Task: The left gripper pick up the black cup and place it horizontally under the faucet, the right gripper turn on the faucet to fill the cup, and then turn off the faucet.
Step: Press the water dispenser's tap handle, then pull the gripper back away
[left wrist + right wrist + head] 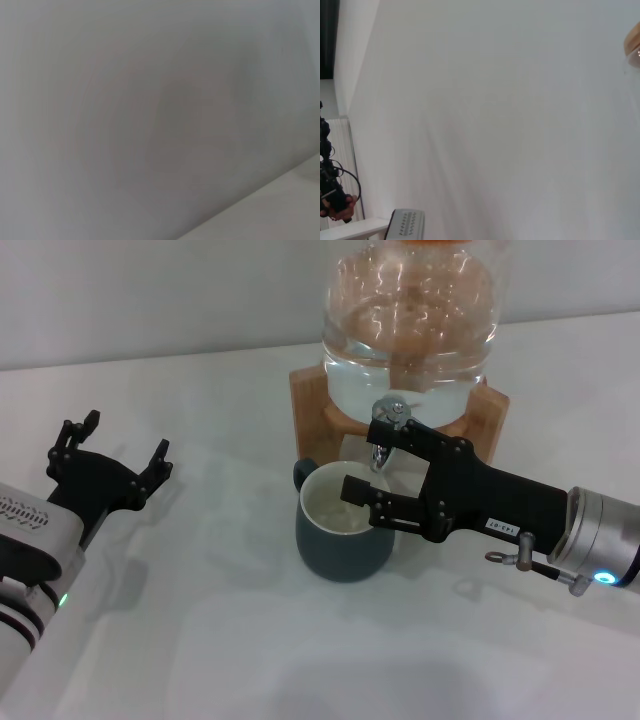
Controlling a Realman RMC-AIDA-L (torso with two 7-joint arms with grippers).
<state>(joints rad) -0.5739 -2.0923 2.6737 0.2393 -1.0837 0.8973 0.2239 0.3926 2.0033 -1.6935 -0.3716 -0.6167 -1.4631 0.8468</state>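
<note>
The black cup [345,540] stands upright on the white table, its cream inside showing, its handle [305,472] towards the back left. The chrome faucet [388,420] sits right above its far rim, on the clear jar [410,330]. My right gripper [368,460] is open at the faucet: one finger lies by the lever, the other reaches over the cup's mouth. My left gripper [120,445] is open and empty at the far left, well away from the cup. Neither wrist view shows the cup or the faucet.
The jar holds water and rests on a wooden stand [310,400] at the back of the table [220,640]. The right wrist view shows a white wall and a grey vented panel [406,225].
</note>
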